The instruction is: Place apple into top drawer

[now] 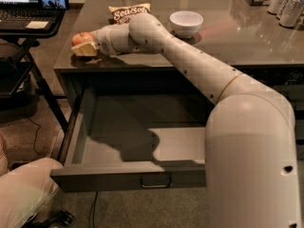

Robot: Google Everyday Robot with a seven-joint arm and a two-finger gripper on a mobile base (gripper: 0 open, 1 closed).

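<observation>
Whether the jaws are apart or clamped cannot be told. The gripper (86, 48) is low over the front left corner of a dark glossy countertop (247, 46), and its pale yellow tip is pressed up against the apple (81, 36). The apple is small, red with an orange blush, and shows just behind and above the gripper tip, at the counter's left edge. The robot's thick cream arm (190, 63) stretches from the lower right up and across to that corner.

Directly below the apple's corner, the top drawer (118, 127) is pulled wide open. It is wide, shallow and dark grey, with a small metal bar handle (155, 180) at the centre of its front. The arm's shadow falls across its floor.

Behind the arm on the countertop lies a snack bag (128, 12), with a white bowl (186, 23) to its right. Cans (285, 4) stand at the far right. A laptop (26, 13) sits on a stand to the left of the counter.
</observation>
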